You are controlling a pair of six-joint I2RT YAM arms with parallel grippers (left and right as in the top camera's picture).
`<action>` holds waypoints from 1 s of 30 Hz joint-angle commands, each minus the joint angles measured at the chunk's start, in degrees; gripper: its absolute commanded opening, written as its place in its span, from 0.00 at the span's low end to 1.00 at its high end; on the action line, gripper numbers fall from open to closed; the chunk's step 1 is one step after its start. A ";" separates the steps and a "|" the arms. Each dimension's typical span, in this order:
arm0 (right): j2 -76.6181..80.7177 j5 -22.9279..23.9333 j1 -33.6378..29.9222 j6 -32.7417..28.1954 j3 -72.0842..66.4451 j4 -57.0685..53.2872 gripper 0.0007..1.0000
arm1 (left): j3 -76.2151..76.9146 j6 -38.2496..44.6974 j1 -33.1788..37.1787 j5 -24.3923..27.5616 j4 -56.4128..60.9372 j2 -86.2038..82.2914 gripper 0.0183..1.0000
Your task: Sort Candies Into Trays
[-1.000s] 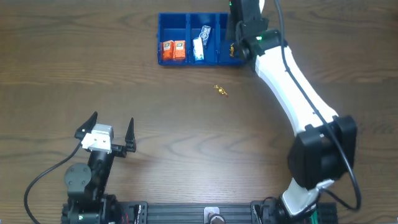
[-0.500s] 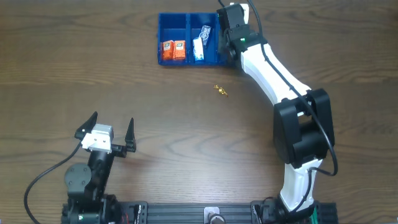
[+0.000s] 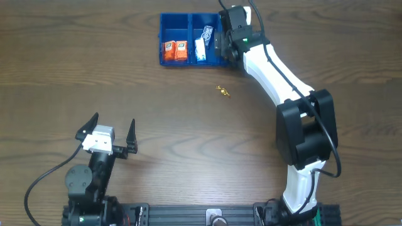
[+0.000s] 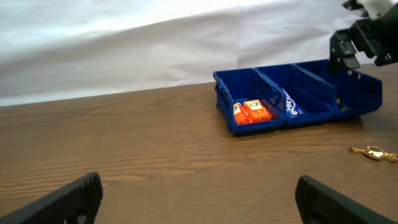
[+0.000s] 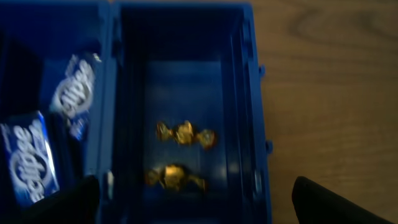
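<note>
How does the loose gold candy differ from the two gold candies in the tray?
The loose gold candy lies on the table, outside the blue tray; the two gold candies lie inside its end compartment. The loose one is alone; the two lie close together. All have gold twist wrappers.

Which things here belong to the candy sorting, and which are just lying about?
Job: blue tray; orange candies; blue-wrapped candies; two gold candies in its end compartment; loose gold candy outside it.
Not the job: wooden table; white backdrop behind it.
</note>
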 commanded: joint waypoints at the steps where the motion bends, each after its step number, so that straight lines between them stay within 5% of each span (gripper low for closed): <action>1: -4.96 -1.53 1.60 0.55 0.52 -5.16 1.00 | -1.38 0.61 -0.13 1.05 -1.84 -0.35 1.00; 9: -10.27 -7.26 6.05 2.58 0.13 -19.74 1.00 | -1.38 0.61 -0.13 1.03 -1.84 -0.35 1.00; 13: -10.23 -7.23 7.17 1.20 -3.65 -16.98 1.00 | -1.38 0.61 -0.13 1.05 -1.84 -0.35 1.00; 19: -10.12 -7.41 7.02 -11.43 -8.57 -11.80 1.00 | -1.38 0.61 -0.13 1.05 -1.84 -0.35 1.00; 30: -3.45 -8.76 6.56 -8.55 -11.85 -6.84 0.99 | -1.38 0.61 -0.13 1.03 -1.84 -0.35 1.00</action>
